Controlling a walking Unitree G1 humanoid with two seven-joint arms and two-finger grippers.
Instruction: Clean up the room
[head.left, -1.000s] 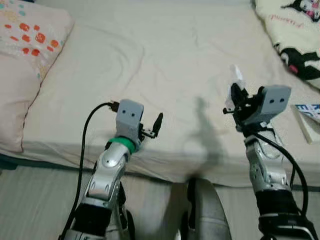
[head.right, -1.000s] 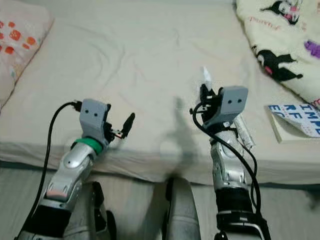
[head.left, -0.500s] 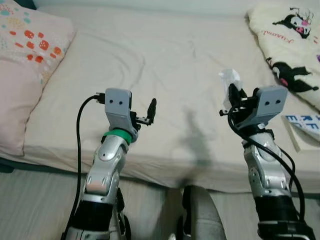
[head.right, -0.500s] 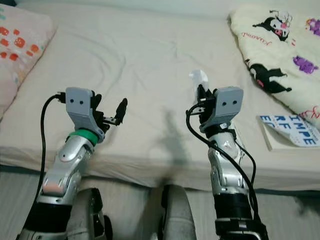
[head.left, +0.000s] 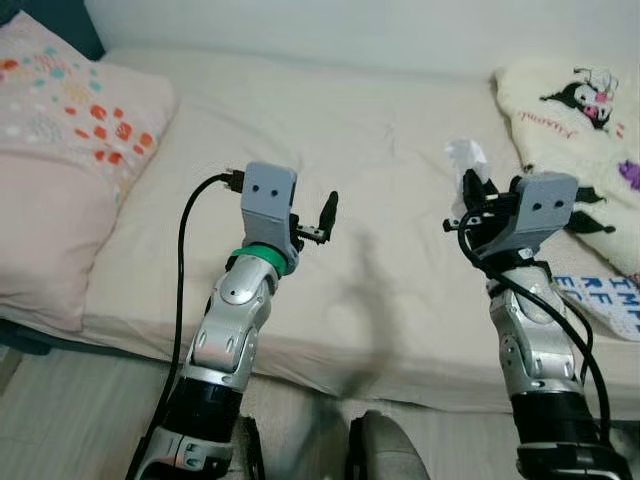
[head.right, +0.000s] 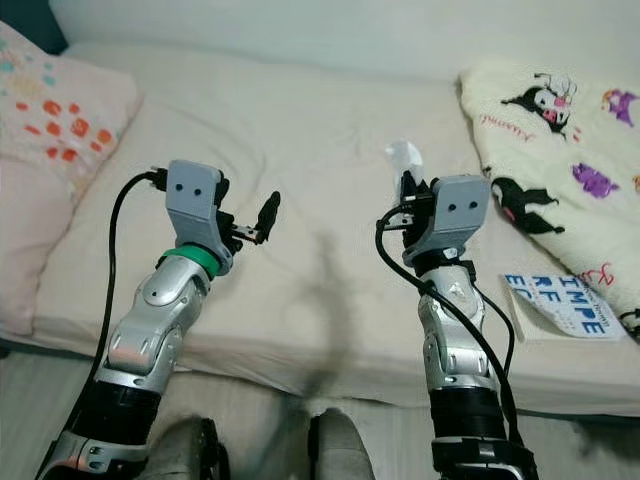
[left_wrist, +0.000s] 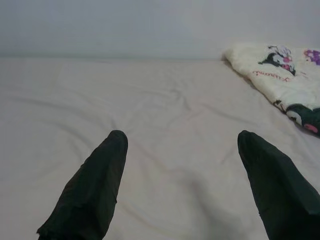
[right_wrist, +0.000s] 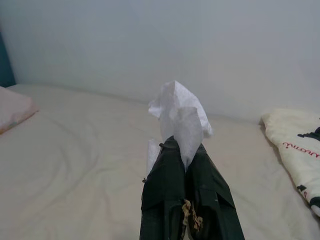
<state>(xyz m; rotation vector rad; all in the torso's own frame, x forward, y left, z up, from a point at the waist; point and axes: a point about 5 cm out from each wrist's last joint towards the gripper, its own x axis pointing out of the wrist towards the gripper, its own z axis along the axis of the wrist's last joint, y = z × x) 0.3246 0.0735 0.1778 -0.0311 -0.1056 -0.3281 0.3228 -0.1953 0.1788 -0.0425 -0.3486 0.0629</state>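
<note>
While the robot stands at the edge of the bed, its right gripper is raised above the sheet with both black fingers pinched tight on a crumpled white tissue; the tissue sticks up past the fingertips and is clear of the sheet, touching nothing but the fingers; the left gripper is held up at a like height over the bare sheet, its fingers spread wide with nothing between them; a patterned pillow lies at the robot's left, a cartoon-print blanket at its right, and a book rests flat on the sheet just below that blanket. Judged from this, the pick-up of the tissue is done and the carrying step is in hand; the next move calls for a firm pinch while the robot turns toward a bin, none of which is in sight; the book seems a later item to tidy.
</note>
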